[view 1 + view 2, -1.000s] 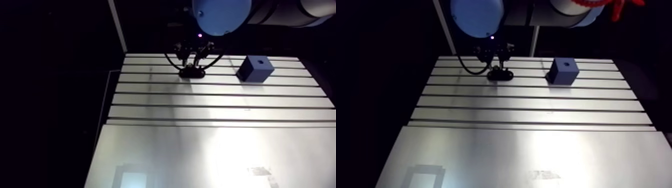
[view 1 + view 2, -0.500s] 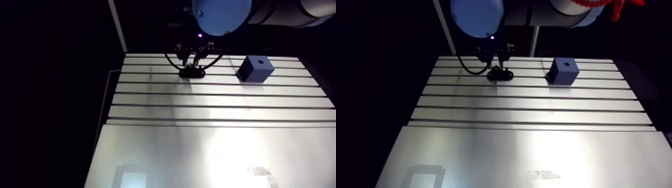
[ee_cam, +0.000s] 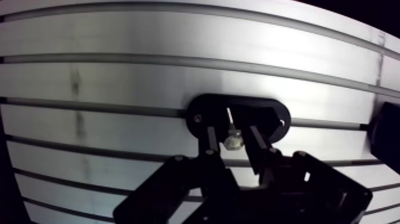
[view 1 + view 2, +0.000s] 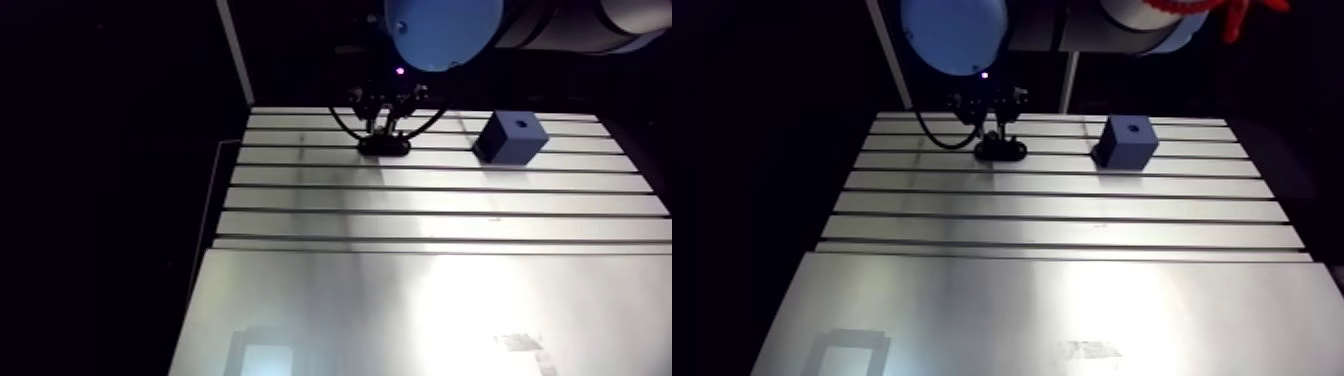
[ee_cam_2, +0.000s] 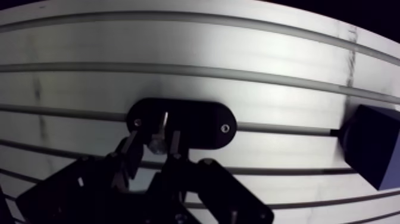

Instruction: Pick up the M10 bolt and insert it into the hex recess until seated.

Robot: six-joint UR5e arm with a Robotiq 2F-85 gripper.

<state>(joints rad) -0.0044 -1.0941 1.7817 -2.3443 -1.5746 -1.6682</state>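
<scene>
Counted: one bolt [image 3: 232, 140] between the gripper's [image 3: 232, 130] two fingers [image 3: 211, 138]; one black oval plate [image 3: 265, 111] beneath; one blue block [image 4: 510, 137] well aside; one slotted table [image 4: 440, 300].

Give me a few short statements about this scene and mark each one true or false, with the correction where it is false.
1. A blue block with a hole in its top stands on the table. True.
2. The gripper hangs over the blue block. False: it is over the black oval plate, apart from the block.
3. The table has long parallel slots. True.
4. The bolt sits in the block's hole. False: it is at the gripper's tip, above the plate.
</scene>
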